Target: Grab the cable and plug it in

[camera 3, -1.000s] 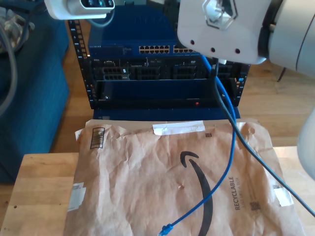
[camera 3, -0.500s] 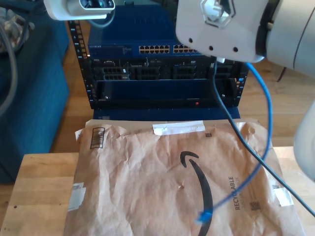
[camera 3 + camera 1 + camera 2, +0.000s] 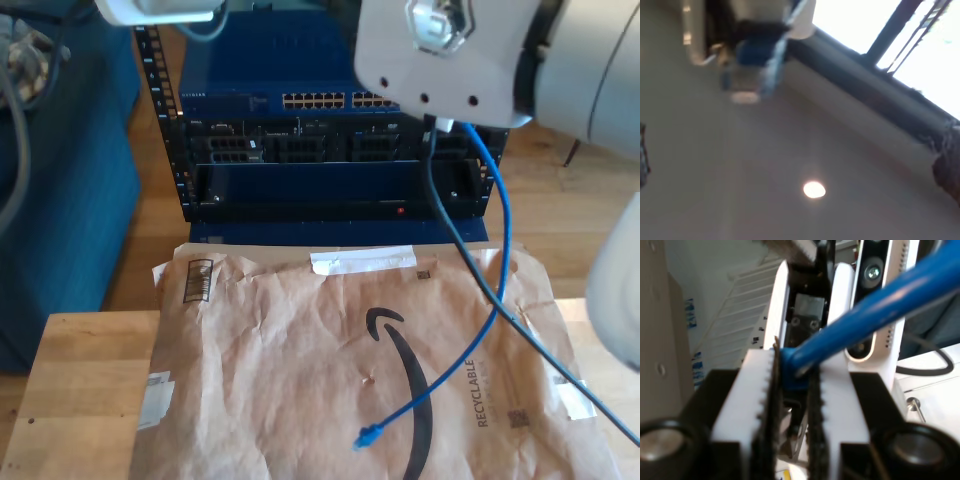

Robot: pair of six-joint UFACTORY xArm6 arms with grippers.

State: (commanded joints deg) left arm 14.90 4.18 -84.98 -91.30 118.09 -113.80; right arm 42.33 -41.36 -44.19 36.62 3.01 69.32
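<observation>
The cable [image 3: 504,230] is thin and bright blue. It hangs from my second gripper [image 3: 446,122] under the big white arm at the exterior view's top right. It loops down to a small blue plug [image 3: 368,436] dangling above the brown paper mailer [image 3: 300,380]. In the second wrist view my second gripper [image 3: 792,375] is shut on the cable [image 3: 875,305] between white toothed pads [image 3: 757,385]. My first gripper [image 3: 795,162] points at a ceiling, with dark blurred fingertips [image 3: 947,165] far apart at the frame edges.
A blue network rack [image 3: 330,140] with rows of ports [image 3: 320,100] stands behind the mailer. A thicker grey cable [image 3: 470,255] runs down from the white arm across the mailer. The mailer rests on a wooden table [image 3: 80,380]. A blue sofa [image 3: 60,180] is at the exterior view's left.
The hanging blue cable has swung: it bowed out to the exterior view's right, then came part-way back. Its free plug swung to that view's right, then part-way back. The white arm shifted slightly.
</observation>
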